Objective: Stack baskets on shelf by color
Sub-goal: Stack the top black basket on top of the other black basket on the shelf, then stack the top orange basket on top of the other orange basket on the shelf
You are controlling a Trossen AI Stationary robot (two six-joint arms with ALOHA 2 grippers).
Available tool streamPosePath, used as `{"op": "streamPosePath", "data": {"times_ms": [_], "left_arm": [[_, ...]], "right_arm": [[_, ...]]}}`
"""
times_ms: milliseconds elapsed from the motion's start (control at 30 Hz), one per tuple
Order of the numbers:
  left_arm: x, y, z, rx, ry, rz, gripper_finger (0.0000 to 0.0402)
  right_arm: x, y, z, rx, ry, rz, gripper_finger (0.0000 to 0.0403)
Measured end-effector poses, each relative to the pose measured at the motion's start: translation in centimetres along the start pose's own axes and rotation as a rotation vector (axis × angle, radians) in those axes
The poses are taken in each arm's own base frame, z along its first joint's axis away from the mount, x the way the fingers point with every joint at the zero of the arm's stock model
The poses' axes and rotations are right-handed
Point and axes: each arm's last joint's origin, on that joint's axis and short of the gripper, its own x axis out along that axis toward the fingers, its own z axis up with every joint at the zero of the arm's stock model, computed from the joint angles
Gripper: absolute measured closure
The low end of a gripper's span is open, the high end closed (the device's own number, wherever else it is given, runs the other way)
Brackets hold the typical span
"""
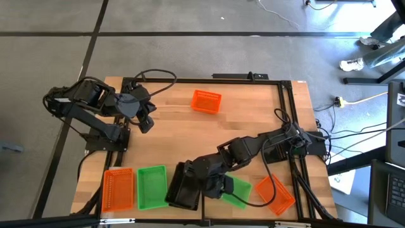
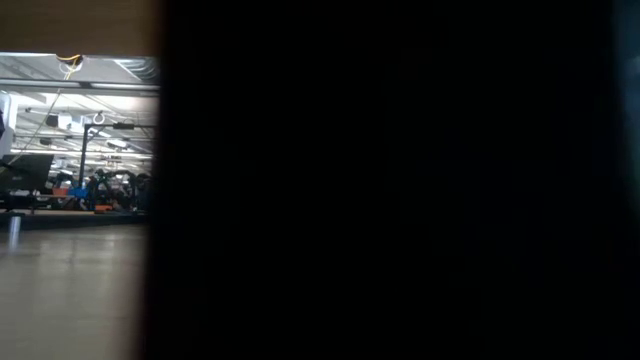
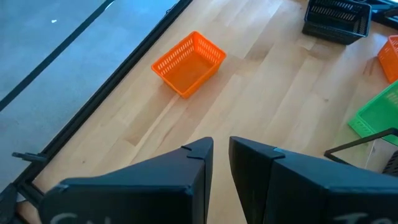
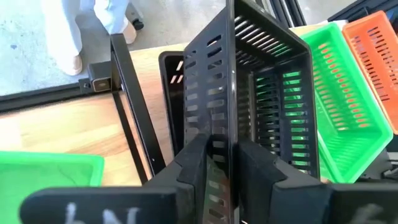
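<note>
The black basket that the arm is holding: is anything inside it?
The black basket, pinched by its wall in the right gripper, looks empty; a green basket shows through its slats. Its floor is partly covered by the near wall.

My fingers pinch the glossy, slotted black plastic basket point(image 4: 261, 106). The green lattice plastic basket point(image 4: 339, 99) beside it shines too. The pale wooden tabletop point(image 3: 273, 106) looks smooth and satiny, edged by a matt black metal frame point(image 4: 134, 106).

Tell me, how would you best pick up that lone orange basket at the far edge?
From above, pinching one wall of the orange basket at its rim. It sits upright, open and empty, clear of other things, and its thin lattice wall suits narrow fingers.
</note>
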Motion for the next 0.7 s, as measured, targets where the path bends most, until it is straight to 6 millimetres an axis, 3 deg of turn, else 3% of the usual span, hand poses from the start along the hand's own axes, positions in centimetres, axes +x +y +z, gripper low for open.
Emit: {"op": "streamPosePath", "data": {"times_ms": [367,700], "left_arm": [[0.00,0.01,0.00,0.000,0.000,0.001,0.0357],[0.00,0.00,0.00,0.000,0.000,0.000,0.0357]], "right_arm": [[-0.16,-0.44,-0.38,0.006,-0.044,0.022,0.0318],[-0.49,-0.69,-0.79,0.016,-0.035,0.020,0.0330]]}}
